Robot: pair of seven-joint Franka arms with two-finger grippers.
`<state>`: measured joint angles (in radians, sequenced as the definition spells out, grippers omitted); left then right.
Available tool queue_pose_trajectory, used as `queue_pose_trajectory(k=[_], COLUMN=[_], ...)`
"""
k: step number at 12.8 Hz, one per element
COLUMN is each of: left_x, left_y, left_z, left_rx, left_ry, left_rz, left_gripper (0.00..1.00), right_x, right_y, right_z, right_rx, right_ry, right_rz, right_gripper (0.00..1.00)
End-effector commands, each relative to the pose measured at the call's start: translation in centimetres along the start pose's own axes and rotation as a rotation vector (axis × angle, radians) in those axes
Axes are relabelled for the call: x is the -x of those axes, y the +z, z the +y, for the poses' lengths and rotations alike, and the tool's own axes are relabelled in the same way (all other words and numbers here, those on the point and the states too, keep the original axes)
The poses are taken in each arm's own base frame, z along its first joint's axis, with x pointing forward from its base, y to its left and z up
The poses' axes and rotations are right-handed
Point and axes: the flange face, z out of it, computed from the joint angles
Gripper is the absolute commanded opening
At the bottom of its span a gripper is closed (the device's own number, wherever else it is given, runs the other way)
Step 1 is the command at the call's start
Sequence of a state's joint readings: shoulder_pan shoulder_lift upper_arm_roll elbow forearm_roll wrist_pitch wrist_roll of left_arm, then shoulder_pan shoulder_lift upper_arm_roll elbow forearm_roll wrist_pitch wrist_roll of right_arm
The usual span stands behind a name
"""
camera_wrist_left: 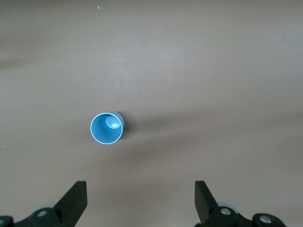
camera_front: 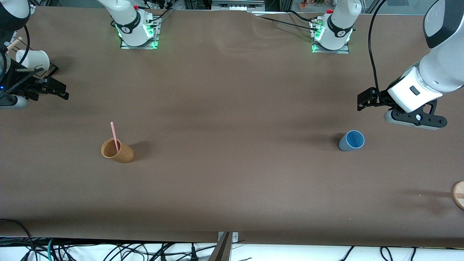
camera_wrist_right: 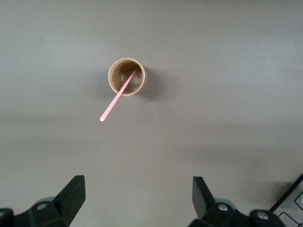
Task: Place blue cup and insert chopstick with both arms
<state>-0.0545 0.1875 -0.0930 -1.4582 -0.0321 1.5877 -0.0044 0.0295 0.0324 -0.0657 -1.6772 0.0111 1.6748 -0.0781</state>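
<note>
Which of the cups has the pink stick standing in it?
The orange-brown cup, toward the right arm's end; the chopstick leans inside it. The blue cup and white cup hold none.

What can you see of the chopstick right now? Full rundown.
The chopstick is a thin, straight, pale-pink stick, plastic by the look of it. It stands tilted inside the orange-brown cup, its lower end in the cup's bottom, leaning on the rim, its upper end well clear of the rim. The cup stands upright on the brown table, toward the right arm's end. Only the cup touches the chopstick; no gripper is at it.
</note>
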Motion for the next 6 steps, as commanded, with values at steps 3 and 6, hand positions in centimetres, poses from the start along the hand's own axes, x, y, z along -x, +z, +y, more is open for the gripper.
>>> queue_pose_trajectory(k=[3, 6], left_x=[-0.63, -0.62], left_y=[-0.08, 0.00], left_z=[-0.38, -0.20], left_rx=[-0.020, -0.020], left_ry=[0.018, 0.021], left_rz=[0.001, 0.000], left_gripper=[1.00, 1.00], right_x=[0.13, 0.14], right_y=[-0.02, 0.00], right_z=[0.23, 0.23], right_rx=[0.002, 0.002], right_ry=[0.002, 0.002], right_rz=[0.012, 0.010], right_gripper=[1.00, 1.00])
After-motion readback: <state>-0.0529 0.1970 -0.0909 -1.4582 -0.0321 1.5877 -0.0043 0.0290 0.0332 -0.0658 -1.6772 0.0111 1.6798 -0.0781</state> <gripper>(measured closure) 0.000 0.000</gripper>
